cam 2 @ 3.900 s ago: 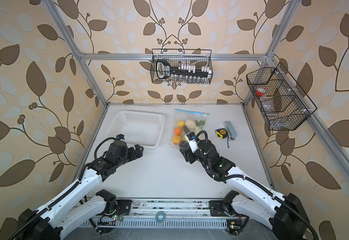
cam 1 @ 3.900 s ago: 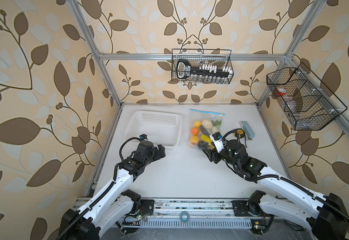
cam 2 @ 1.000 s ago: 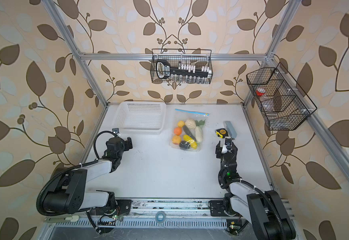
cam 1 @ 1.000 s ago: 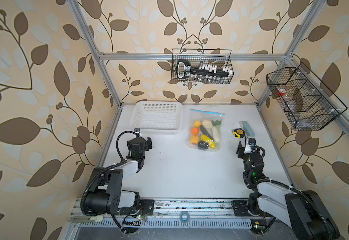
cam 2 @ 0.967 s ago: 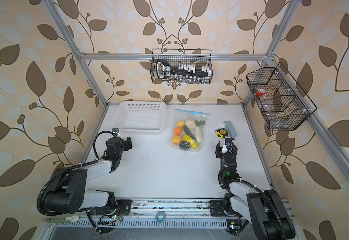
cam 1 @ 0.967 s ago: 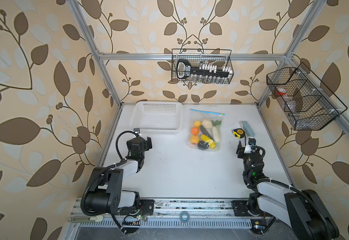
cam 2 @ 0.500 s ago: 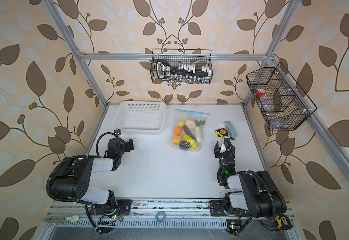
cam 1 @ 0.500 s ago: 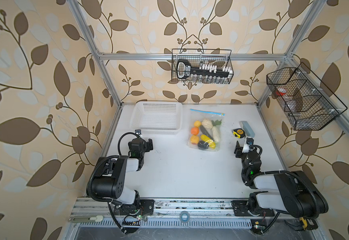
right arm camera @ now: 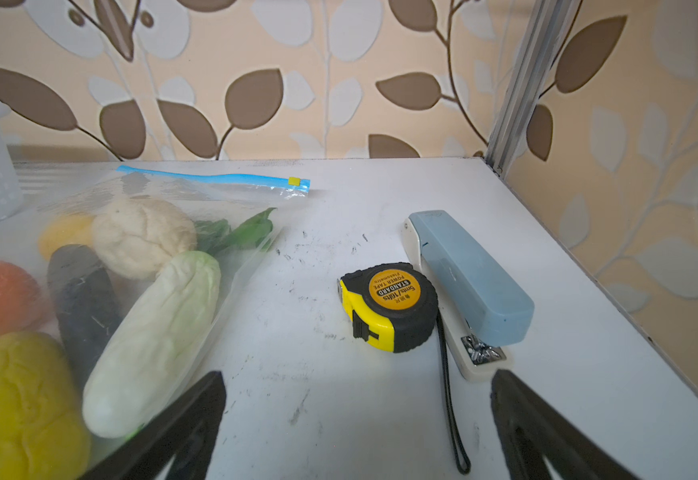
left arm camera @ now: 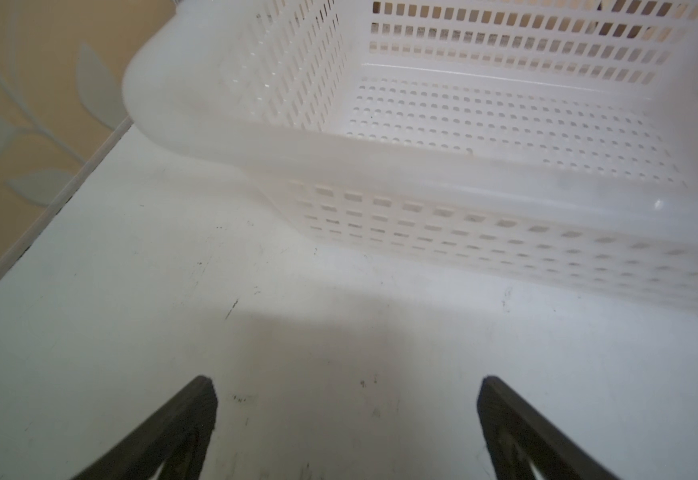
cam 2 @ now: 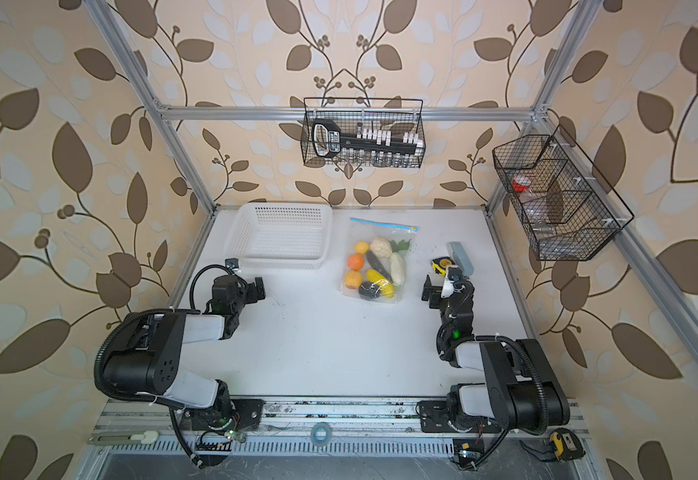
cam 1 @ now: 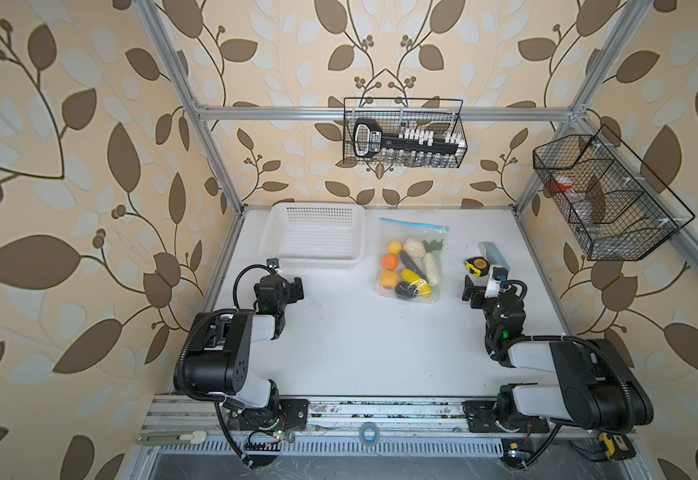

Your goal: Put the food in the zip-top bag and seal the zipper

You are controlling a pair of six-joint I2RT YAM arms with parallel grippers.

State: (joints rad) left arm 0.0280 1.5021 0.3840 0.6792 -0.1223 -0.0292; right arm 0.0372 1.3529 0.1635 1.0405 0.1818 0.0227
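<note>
The zip-top bag (cam 1: 411, 286) lies flat on the white table, right of centre, in both top views. The food (cam 1: 408, 266) is inside it: orange, yellow corn, cauliflower (right arm camera: 143, 237), pale cucumber (right arm camera: 152, 345), dark eggplant, green leaf. The blue zipper (right arm camera: 214, 178) runs along the bag's far edge, its yellow slider at the end nearest the stapler. My right gripper (cam 1: 480, 289) (right arm camera: 355, 395) stands open and empty just right of the bag. My left gripper (cam 1: 291, 287) (left arm camera: 347, 395) is open and empty over bare table in front of the basket.
A white perforated basket (cam 1: 314, 261) (left arm camera: 422, 158) sits empty at the back left. A yellow tape measure (right arm camera: 388, 305) and a blue stapler (right arm camera: 467, 282) lie just beyond my right gripper. Black wire baskets (cam 1: 403, 139) (cam 1: 605, 199) hang on the back and right walls.
Both arms have folded back toward their bases. My right gripper has opened wider. Earlier, it was at the bag and the basket stood nearer; the basket now sits against the back wall.
</note>
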